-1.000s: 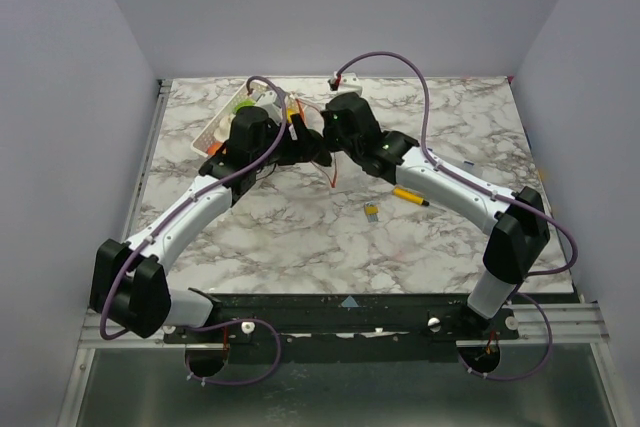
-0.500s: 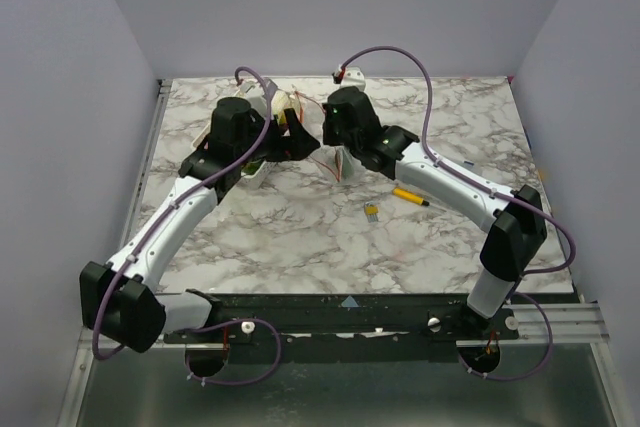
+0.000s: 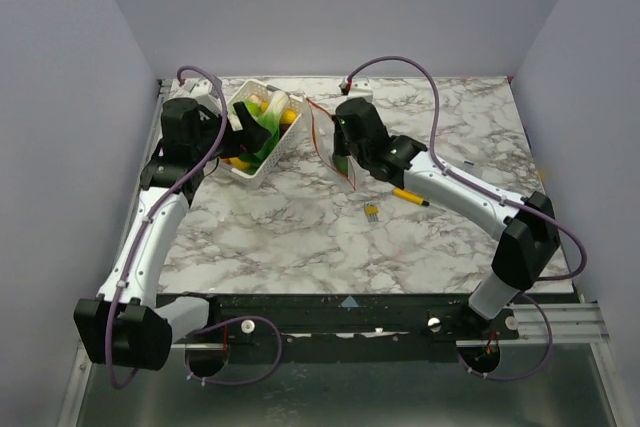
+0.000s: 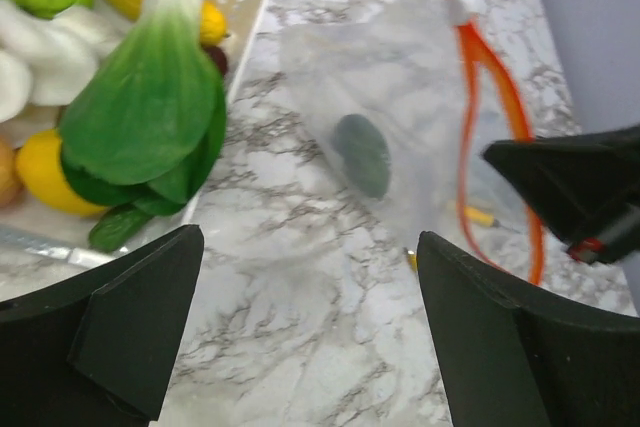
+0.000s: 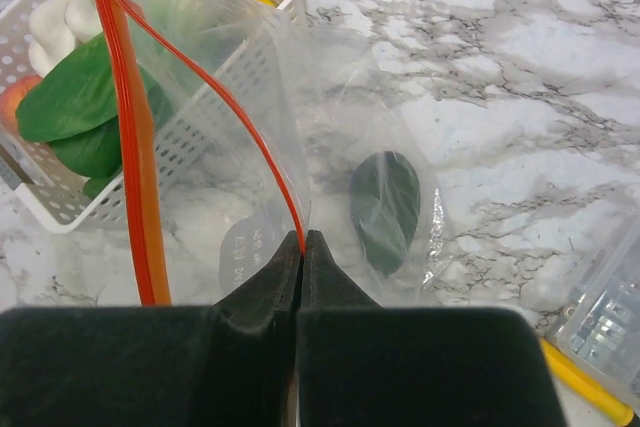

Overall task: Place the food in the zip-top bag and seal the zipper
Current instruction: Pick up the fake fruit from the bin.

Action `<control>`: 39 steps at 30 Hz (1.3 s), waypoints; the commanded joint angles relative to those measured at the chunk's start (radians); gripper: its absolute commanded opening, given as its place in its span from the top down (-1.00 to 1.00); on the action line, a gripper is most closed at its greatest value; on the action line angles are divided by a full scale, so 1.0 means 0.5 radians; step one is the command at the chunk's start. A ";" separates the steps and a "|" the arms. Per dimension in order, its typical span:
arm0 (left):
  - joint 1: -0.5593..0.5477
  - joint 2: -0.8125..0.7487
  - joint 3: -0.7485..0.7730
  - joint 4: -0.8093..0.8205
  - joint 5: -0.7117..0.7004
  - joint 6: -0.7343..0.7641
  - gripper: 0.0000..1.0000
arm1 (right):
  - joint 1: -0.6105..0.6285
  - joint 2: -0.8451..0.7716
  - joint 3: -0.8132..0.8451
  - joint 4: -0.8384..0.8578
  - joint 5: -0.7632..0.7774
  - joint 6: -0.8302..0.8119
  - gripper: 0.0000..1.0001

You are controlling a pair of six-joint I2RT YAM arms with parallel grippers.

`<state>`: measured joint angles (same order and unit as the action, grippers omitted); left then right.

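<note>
The zip-top bag [image 5: 330,117] hangs clear and floppy beside the basket, with a dark green toy [image 5: 385,197] inside it. My right gripper [image 5: 302,239] is shut on one side of the orange-red zipper [image 5: 135,157], holding the mouth open. The bag [image 3: 330,145] and right gripper [image 3: 336,155] also show from above. My left gripper [image 4: 308,247] is wide open and empty above the basket. The rest of the food [image 4: 150,97], including a leafy green, yellow and white pieces, lies in the white basket [image 3: 262,162].
A yellow marker pen [image 3: 410,195] and a small yellow-grey piece [image 3: 371,211] lie right of centre. A rigid clear compartment box [image 5: 612,312] sits by the marker in the right wrist view. The basket stands at the back left.
My left arm has swung left, away from the bag's mouth, and now hovers by the basket. The right gripper still holds the bag, shifted slightly right.
</note>
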<state>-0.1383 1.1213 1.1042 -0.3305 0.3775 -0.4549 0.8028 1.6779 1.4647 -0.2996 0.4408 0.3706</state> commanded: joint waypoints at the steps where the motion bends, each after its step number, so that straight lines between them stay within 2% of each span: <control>1: 0.163 0.136 -0.010 -0.154 -0.227 0.093 -0.78 | -0.019 -0.113 -0.070 0.082 0.071 -0.123 0.99; 6: 0.328 0.396 0.132 -0.275 -0.422 0.021 -0.68 | -0.024 -0.111 -0.074 0.105 0.077 -0.214 0.99; 10: 0.403 0.696 0.329 -0.404 -0.529 0.071 -0.57 | -0.030 -0.129 -0.122 0.160 0.059 -0.262 0.99; 15: 0.415 0.976 0.575 -0.491 -0.687 0.178 -0.47 | -0.035 -0.146 -0.146 0.174 0.066 -0.302 0.99; 23: 0.412 1.433 1.031 -0.710 -0.902 0.301 -0.19 | -0.039 -0.135 -0.202 0.240 0.062 -0.339 0.99; 26: 0.407 1.577 1.144 -0.800 -0.893 0.312 -0.13 | -0.038 -0.109 -0.205 0.249 0.044 -0.336 0.99; 39: 0.372 1.874 1.217 -0.885 -0.969 0.327 -0.27 | -0.042 -0.100 -0.242 0.271 -0.028 -0.318 0.99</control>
<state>0.0566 2.0140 1.6711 -0.7254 -0.0540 -0.3080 0.7898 1.6379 1.3605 -0.1860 0.4438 0.2157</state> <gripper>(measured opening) 0.626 0.008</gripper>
